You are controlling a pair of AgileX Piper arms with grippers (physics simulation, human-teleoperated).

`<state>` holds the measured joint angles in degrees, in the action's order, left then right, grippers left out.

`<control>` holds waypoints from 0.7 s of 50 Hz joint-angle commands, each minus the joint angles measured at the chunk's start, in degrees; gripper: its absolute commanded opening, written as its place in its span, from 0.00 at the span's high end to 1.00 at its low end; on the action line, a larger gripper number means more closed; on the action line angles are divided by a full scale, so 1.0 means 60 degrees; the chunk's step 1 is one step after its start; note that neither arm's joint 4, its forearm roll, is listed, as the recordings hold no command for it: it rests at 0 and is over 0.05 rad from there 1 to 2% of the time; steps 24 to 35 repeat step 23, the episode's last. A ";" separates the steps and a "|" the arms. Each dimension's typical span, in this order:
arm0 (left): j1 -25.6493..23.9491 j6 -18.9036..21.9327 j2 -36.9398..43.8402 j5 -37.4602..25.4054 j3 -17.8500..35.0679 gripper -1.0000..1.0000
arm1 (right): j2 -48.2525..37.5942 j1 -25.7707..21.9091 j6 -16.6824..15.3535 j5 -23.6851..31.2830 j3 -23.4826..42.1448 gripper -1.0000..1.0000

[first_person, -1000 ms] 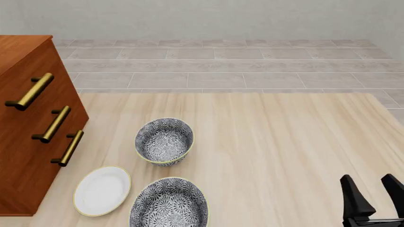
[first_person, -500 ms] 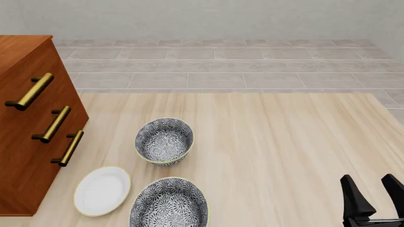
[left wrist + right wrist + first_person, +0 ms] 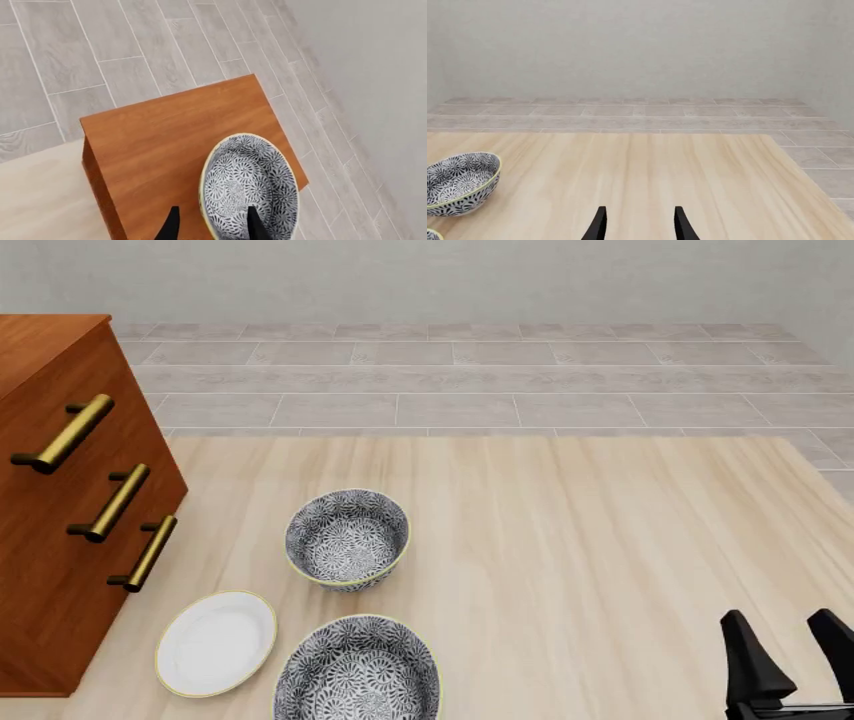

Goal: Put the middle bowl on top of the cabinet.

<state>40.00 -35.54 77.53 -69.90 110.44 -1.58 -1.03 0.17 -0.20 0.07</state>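
Left wrist view: deep blue-and-white floral bowl with pale yellow rim over reddish-brown wooden cabinet top, tilted, mouth toward camera, empty; left gripper fingers apart, one on each side of its rim.

Front view: two look-alike bowls on pale wooden table, empty; flat white plate beside them.

Right wrist view: right gripper fingers apart, holding nothing.

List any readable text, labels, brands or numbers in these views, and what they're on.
None: no text, label, brand mark or number is readable in any view.
The cabinet, its brass bar handles and the white plate are unmarked.
The bowl on the cabinet top and the two bowls on the table carry only a floral pattern.
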 commanded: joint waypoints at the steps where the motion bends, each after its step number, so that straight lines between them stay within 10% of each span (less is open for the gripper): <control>1: 0.0048 -0.0142 -0.0239 0.0000 0.0376 0.00 | -0.0019 0.0005 0.0009 -0.0027 0.0000 0.00; 35: 0.0000 -0.0268 -0.0500 0.0000 0.0933 0.00 | -0.0164 -0.0020 -0.0054 -0.0128 0.0002 0.00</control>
